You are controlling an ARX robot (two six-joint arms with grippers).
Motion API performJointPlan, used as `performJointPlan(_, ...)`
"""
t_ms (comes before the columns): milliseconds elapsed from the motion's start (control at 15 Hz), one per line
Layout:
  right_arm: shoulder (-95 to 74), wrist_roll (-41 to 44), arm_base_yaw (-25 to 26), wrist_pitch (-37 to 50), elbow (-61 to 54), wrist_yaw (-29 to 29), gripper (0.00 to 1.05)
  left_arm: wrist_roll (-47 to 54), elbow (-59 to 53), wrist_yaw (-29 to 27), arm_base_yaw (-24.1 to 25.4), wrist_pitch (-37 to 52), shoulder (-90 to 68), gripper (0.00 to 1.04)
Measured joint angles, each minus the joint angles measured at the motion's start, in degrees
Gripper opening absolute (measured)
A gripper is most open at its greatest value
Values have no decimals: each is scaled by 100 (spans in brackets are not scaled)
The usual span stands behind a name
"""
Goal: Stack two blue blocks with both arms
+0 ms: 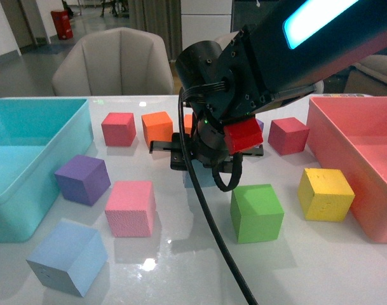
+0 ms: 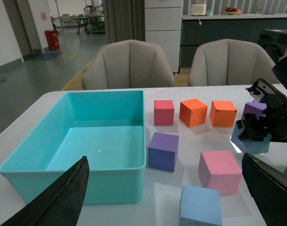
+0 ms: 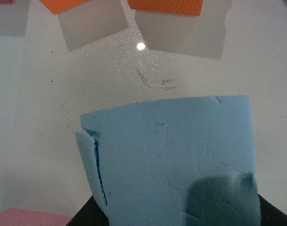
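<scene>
One pale blue block (image 1: 67, 256) rests on the white table at the near left. It also shows in the left wrist view (image 2: 200, 205), low between my open left gripper's (image 2: 164, 162) two black fingers (image 2: 63, 197), which hold nothing. My right gripper (image 1: 206, 166) hangs over the table's middle, shut on the other blue block (image 1: 199, 179), which peeks out beneath it, low over the table. That block fills the right wrist view (image 3: 171, 160) and shows in the left wrist view (image 2: 250, 142) under the right gripper (image 2: 258, 128). The left arm is out of the front view.
A turquoise bin (image 1: 28, 184) stands at the left and a pink bin (image 1: 346, 127) at the right. Purple (image 1: 83, 179), pink (image 1: 130, 208), green (image 1: 257, 212), yellow (image 1: 325, 194), red (image 1: 119, 128), orange (image 1: 157, 127) and maroon (image 1: 288, 135) cubes lie around. A black cable (image 1: 212, 229) hangs forward.
</scene>
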State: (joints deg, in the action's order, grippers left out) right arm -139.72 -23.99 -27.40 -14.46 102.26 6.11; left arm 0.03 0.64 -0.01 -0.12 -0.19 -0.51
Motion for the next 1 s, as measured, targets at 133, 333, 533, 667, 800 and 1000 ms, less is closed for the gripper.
performJointPlan(133, -109, 0, 0, -44, 105, -24, 43, 0, 0, 0, 0, 0, 0, 98)
performJointPlan(333, -201, -42, -44, -42, 214, -157, 43, 0, 0, 0, 0, 0, -2, 98)
performJointPlan(533, -201, -46, -81, -46, 216, -164, 53, 0, 0, 0, 0, 0, 0, 98)
performJointPlan(667, -210, -46, -79, -20, 227, -168, 76, 0, 0, 0, 0, 0, 0, 98)
performJointPlan(800, -210, -48, -79, 50, 212, -168, 98, 0, 0, 0, 0, 0, 0, 98)
performJointPlan(1000, -125, -111, -111, 146, -9, -201, 98, 0, 0, 2, 0, 0, -2, 98)
